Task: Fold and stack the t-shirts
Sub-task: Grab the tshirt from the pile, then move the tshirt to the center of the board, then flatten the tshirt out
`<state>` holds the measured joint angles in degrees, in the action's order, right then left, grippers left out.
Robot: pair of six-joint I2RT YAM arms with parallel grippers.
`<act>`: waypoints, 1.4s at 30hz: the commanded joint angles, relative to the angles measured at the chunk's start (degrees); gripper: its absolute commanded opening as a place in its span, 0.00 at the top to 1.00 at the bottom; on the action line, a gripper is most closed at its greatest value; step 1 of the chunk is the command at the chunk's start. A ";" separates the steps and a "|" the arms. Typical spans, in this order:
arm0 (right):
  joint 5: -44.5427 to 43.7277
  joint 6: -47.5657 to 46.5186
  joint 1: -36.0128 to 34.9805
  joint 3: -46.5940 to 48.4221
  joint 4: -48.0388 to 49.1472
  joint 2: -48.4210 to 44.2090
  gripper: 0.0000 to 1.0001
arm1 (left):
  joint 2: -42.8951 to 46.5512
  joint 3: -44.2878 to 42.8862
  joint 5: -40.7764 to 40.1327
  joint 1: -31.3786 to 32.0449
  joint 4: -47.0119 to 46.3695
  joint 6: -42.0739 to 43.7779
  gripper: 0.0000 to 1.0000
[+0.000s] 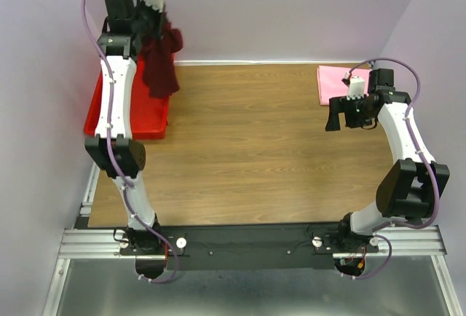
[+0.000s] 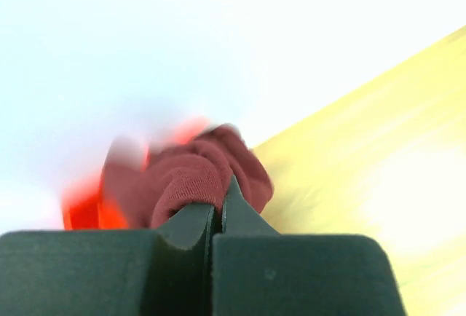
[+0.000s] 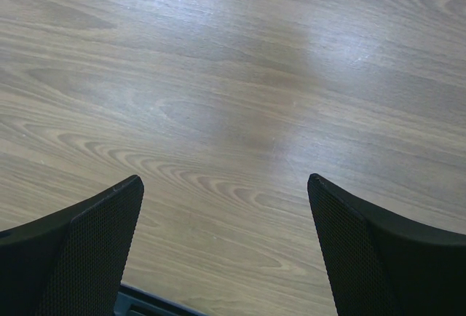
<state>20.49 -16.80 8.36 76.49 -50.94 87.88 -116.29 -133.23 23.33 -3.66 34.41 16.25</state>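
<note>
My left gripper (image 1: 162, 30) is raised high at the back left and is shut on the dark maroon t-shirt (image 1: 162, 60), which hangs bunched below it over the red bin's edge. In the left wrist view the jaws (image 2: 218, 203) pinch a fold of the maroon cloth (image 2: 195, 174). The light pink t-shirt (image 1: 333, 83) lies folded flat at the back right of the table. My right gripper (image 1: 339, 117) hovers just in front of it, open and empty; its wrist view shows both fingers (image 3: 87, 247) wide apart over bare wood.
A bright red plastic bin (image 1: 129, 112) sits at the table's left edge, under my left arm. Lilac walls close in the back and both sides. The wooden table top (image 1: 247, 156) spreads between the arms.
</note>
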 commanded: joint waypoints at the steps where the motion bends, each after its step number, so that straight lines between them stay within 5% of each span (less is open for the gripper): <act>1: 2.45 0.80 0.34 -0.20 -1.09 -1.13 0.00 | 7.38 -6.07 7.86 10.32 2.24 -1.99 1.00; 4: 3.32 1.33 0.34 -0.37 -1.09 -0.95 0.00 | 12.91 -6.35 13.73 15.87 -2.23 -9.00 1.00; 10: 4.03 1.86 0.34 -1.34 -1.09 -1.83 0.00 | 19.07 3.05 27.98 16.67 -15.17 -22.93 1.00; 12: 4.38 1.16 0.43 -1.87 -1.18 -2.53 0.00 | 22.05 12.69 29.13 14.04 -15.16 -23.45 0.70; 13: 4.21 0.80 0.34 -2.13 -1.27 -2.88 0.00 | 24.16 22.39 29.83 9.59 -15.25 -22.85 0.25; 14: 3.95 0.45 0.43 -2.39 -1.36 -3.32 0.00 | 24.96 27.71 29.58 7.29 -14.91 -21.89 0.02; 18: 2.36 -2.80 0.34 -4.94 -2.85 -5.87 0.00 | 24.45 41.63 27.65 -2.66 -2.80 -5.74 0.02; 24: 1.57 -6.84 0.34 -10.92 -4.96 -8.77 0.00 | 31.47 57.54 26.68 -1.44 0.37 10.18 0.02; 30: 2.88 -10.61 0.34 -10.48 -9.52 -7.55 0.00 | 35.16 66.94 16.93 15.94 7.60 31.64 0.12; 37: 4.55 -14.76 -2.37 -15.40 -13.31 -6.75 0.08 | 38.16 77.15 9.36 34.06 4.08 35.86 0.26; 42: -0.88 -10.28 -10.90 -16.28 -9.62 -4.31 0.10 | 38.68 84.53 3.67 41.53 -1.44 35.78 0.20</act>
<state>22.59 -29.10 2.02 60.88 -61.58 80.95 -78.15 -52.38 34.30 34.11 37.19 49.74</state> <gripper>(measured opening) 0.907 0.768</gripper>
